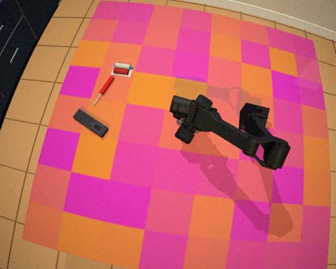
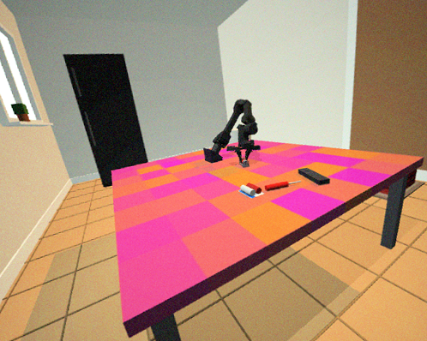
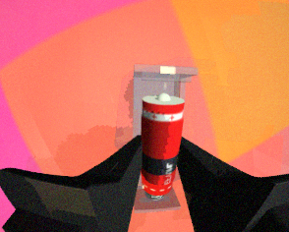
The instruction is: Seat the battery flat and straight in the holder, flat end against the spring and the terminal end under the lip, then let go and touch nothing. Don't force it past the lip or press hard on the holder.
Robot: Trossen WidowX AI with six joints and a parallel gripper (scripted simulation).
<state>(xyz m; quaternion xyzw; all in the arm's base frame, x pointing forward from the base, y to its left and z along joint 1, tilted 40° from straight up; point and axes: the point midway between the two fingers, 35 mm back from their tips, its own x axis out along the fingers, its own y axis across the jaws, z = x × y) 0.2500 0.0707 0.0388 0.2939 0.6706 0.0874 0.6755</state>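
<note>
The red battery (image 3: 161,133) is between the fingers in the wrist view. Its terminal end is tilted up toward the camera, short of the holder's far end wall and lip; its flat end is low, over the spring (image 3: 156,198), which is mostly hidden. The grey holder (image 3: 146,72) (image 2: 245,165) lies beneath, its far wall and near end plate showing. My gripper (image 3: 158,141) (image 2: 243,160) is shut on the battery, a finger on each side. Whether the flat end touches the spring, I cannot tell. In the top view the arm hides the battery.
A white and a red cylinder lie side by side on a small card (image 1: 129,75) (image 2: 260,194). A red-handled screwdriver (image 1: 107,85) (image 2: 276,186) and a black remote-like box (image 1: 91,123) (image 2: 313,175) lie beyond the holder, away from the arm's base.
</note>
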